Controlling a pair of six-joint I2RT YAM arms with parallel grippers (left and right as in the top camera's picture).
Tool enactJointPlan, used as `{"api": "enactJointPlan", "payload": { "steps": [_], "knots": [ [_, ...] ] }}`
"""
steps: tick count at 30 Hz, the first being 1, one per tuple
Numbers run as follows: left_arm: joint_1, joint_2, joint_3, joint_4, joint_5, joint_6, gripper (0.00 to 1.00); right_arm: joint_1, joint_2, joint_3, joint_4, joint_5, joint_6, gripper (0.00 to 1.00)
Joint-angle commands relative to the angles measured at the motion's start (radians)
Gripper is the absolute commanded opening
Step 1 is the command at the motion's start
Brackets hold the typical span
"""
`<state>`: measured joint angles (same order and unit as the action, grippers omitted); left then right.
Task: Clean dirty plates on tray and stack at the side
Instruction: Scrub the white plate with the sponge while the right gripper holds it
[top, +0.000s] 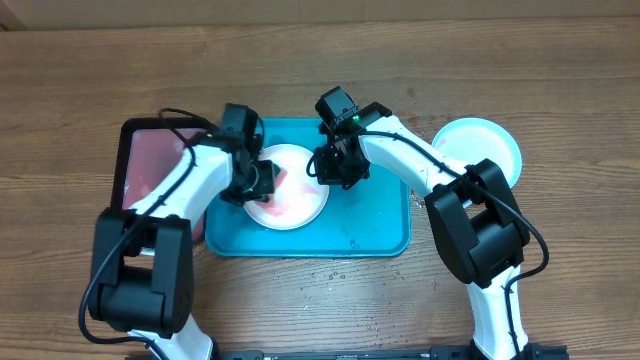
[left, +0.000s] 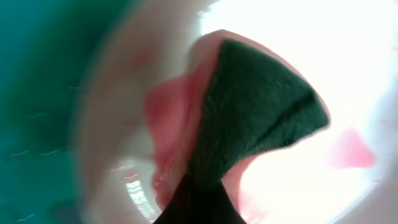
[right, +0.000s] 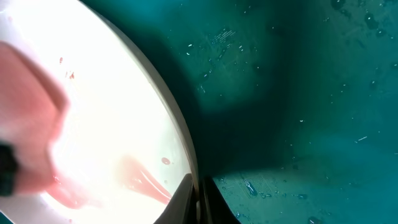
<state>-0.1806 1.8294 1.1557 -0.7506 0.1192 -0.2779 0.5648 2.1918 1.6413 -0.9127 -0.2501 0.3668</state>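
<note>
Two arms bend inward over the tray (top: 380, 225), which sits mid-bench (top: 560, 80), its long side parallel to the bench's near edge. The left arm rises from the near left corner, elbow folded, forearm angled toward the tray's left half, wrist tipped down over the white plate (top: 295, 205). The left pincer (top: 258, 182) is clamped on a sponge (left: 261, 106), dark green pad outward with pink beneath, pressed flat to the plate's inside near its left rim. The right arm rises from the near right corner, upper link steep, white forearm running leftward across the tray's far right corner. The right pincer (top: 335, 170) points down at the plate's right rim; in the right wrist view its fingers (right: 186, 202) stand together with the rim pinched between them.

The white plate lies in the tray's left half, about midway between the far and near rims. Red smears (right: 140, 177) streak its middle, and a paler pink wash spreads around them. Drops of water bead the tray's bare floor on the right. The left wrist view is blurred, so finer detail of the smears there cannot be made out.

A white plate (top: 485, 150) rests on the bench just beside the tray's far right corner, partly covered by the right arm. A black tray (top: 145, 165) with a pinkish inside sits against the tray's left edge, under the left arm.
</note>
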Motion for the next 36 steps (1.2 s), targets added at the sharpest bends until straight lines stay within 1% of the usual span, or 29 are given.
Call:
{"api": "enactJointPlan", "payload": {
  "steps": [1, 4, 6, 10, 13, 15, 21, 25, 29, 33, 36],
  "knots": [
    [0.022, 0.006, 0.089, -0.043, 0.017, 0.077, 0.04, 0.003, 0.010, -0.004, 0.003, 0.001, 0.006, 0.04],
    [0.004, 0.006, 0.144, -0.079, 0.152, 0.103, 0.04, 0.003, 0.010, -0.004, 0.003, 0.001, 0.006, 0.04],
    [-0.016, 0.006, 0.148, -0.079, 0.195, 0.102, 0.04, 0.003, 0.010, -0.004, 0.003, 0.001, 0.006, 0.04],
    [-0.071, 0.015, 0.140, -0.053, 0.147, 0.068, 0.04, 0.003, 0.010, -0.004, 0.003, 0.001, 0.006, 0.04],
    [-0.107, 0.032, 0.123, -0.004, 0.037, 0.019, 0.04, 0.003, 0.010, -0.004, 0.003, 0.001, 0.006, 0.04],
    [-0.116, 0.050, 0.122, 0.017, -0.007, -0.008, 0.04, 0.003, 0.010, -0.004, 0.003, 0.001, 0.006, 0.04],
    [-0.097, 0.135, 0.122, 0.055, -0.056, -0.019, 0.04, 0.003, 0.010, -0.004, 0.002, 0.001, 0.006, 0.04],
    [-0.058, 0.165, 0.123, 0.002, -0.062, -0.019, 0.04, 0.003, 0.010, -0.004, 0.002, 0.001, 0.006, 0.04],
    [-0.007, 0.124, 0.126, -0.062, -0.080, -0.026, 0.04, 0.003, 0.010, -0.004, 0.003, 0.001, 0.006, 0.04],
    [0.035, 0.032, 0.126, -0.083, -0.069, -0.023, 0.04, 0.003, 0.010, -0.004, 0.003, 0.001, 0.006, 0.04],
    [0.045, -0.061, 0.126, -0.082, -0.023, 0.033, 0.04, 0.003, 0.010, -0.004, 0.003, 0.001, 0.006, 0.04]
  ]
}}
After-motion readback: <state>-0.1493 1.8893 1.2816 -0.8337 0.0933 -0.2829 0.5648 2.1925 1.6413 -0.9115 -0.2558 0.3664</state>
